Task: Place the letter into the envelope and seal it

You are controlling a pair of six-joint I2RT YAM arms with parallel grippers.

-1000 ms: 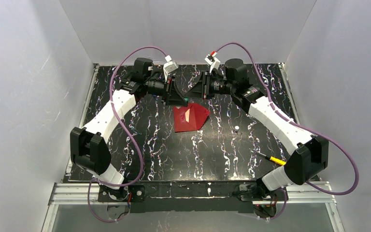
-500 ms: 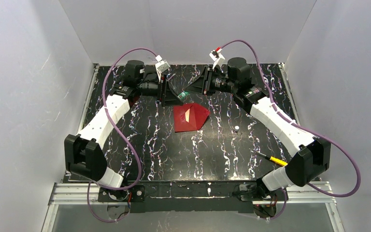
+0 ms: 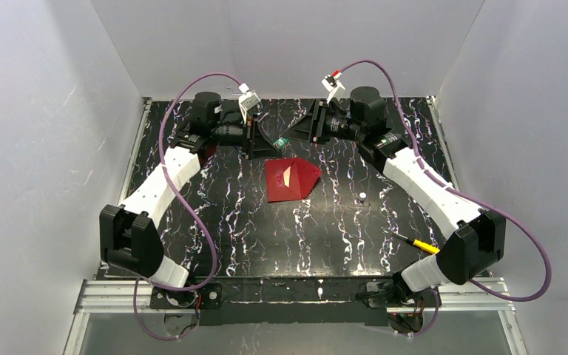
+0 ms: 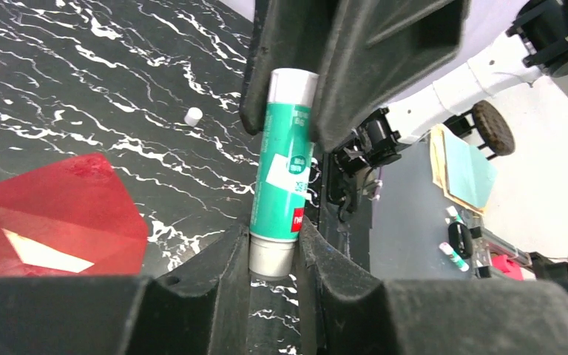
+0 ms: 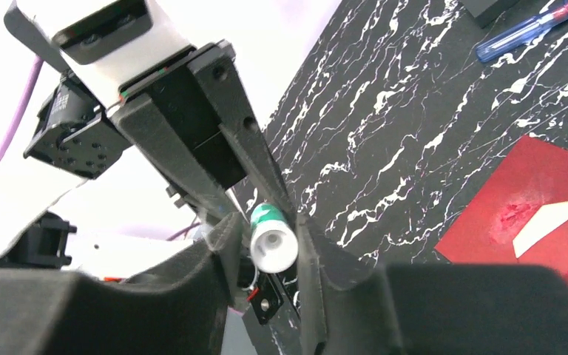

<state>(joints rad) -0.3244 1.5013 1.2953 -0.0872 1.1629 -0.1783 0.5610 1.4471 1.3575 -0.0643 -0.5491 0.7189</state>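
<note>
in the upper middle of the overhead view the left gripper (image 4: pixel 274 248) reaches in from the left, its claw pinching one end of a green glue stick (image 4: pixel 285 159). from the right, the right gripper (image 5: pixel 265 235) has its open fingers around the stick's other, white end. just below them, at the centre of the frame, the red envelope (image 3: pixel 302 174) lies flat on the table (image 3: pixel 229 222); the letter (image 3: pixel 289 178) shows only as a white wedge on its face. further right lie a small white cap (image 3: pixel 362 196) and, lower right, a yellow-handled tool (image 3: pixel 423 246)

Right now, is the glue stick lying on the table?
No, the glue stick is held aloft, gripped at one end by the left claw only.
</note>
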